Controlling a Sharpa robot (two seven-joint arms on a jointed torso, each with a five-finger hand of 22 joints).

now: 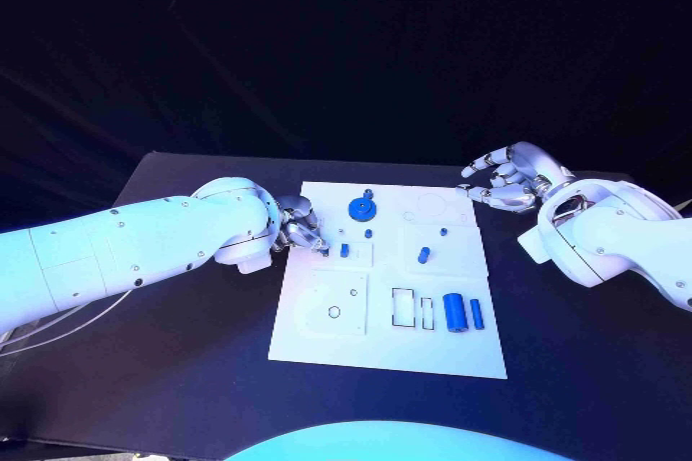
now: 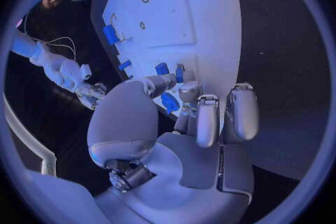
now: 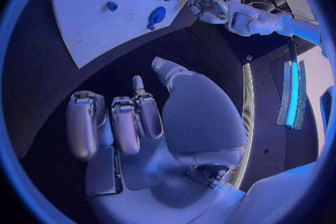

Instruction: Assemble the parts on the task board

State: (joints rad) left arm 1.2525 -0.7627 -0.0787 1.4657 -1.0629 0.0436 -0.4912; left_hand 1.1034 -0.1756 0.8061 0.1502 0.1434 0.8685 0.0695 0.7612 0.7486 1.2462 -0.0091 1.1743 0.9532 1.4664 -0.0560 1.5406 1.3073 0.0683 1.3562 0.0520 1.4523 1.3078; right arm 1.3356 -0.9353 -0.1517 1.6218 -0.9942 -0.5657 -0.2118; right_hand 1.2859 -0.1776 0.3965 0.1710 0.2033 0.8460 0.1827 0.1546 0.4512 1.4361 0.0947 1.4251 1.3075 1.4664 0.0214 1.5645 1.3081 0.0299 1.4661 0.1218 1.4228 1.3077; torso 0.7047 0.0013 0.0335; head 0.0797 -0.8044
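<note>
my left hand (image 1: 300,228) pinches one small blue part (image 1: 346,249) on the white task board (image 1: 389,356); about seven blue parts show; my right hand (image 1: 508,181) hovers, fingers apart.

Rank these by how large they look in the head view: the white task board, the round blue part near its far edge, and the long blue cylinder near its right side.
1. Task board, by far the largest.
2. and 3. Round blue part and long blue cylinder: these look about alike, so I leave them unranked.
</note>
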